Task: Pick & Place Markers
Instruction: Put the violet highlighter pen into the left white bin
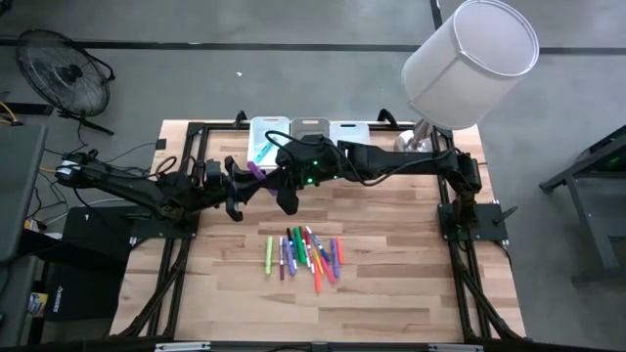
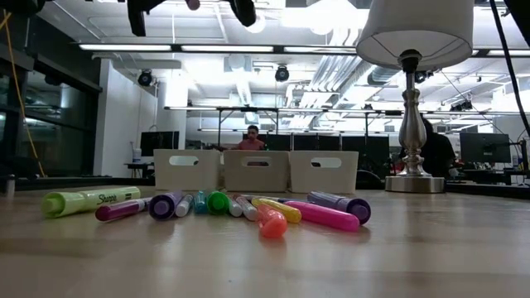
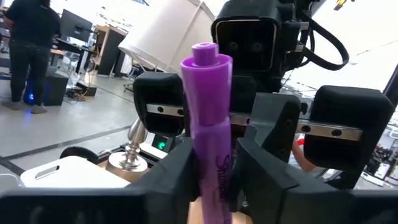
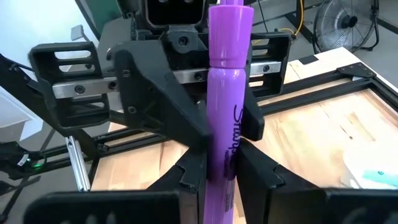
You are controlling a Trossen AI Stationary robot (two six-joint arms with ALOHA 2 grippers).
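Wooden table (image 1: 391, 293) in an open workshop; lamp (image 1: 469, 59) at the far right corner, three white bins (image 2: 265, 170) along the far edge, a fan (image 1: 64, 73) on the floor off to the left.

My two grippers meet in the air over the table's far middle, in front of the bins. Both are on one purple marker (image 4: 229, 93) (a handover pose).

Right gripper (image 4: 221, 165): fingers narrowly apart, pressed to the marker's barrel on both sides.

Left gripper (image 3: 214, 171): fingers also close against the same barrel, cap end standing up between them. Whether they clamp it fully, I cannot tell.

Remaining markers (image 1: 305, 256) lie in a loose row on the table, nearer the front edge and well apart from my grippers.
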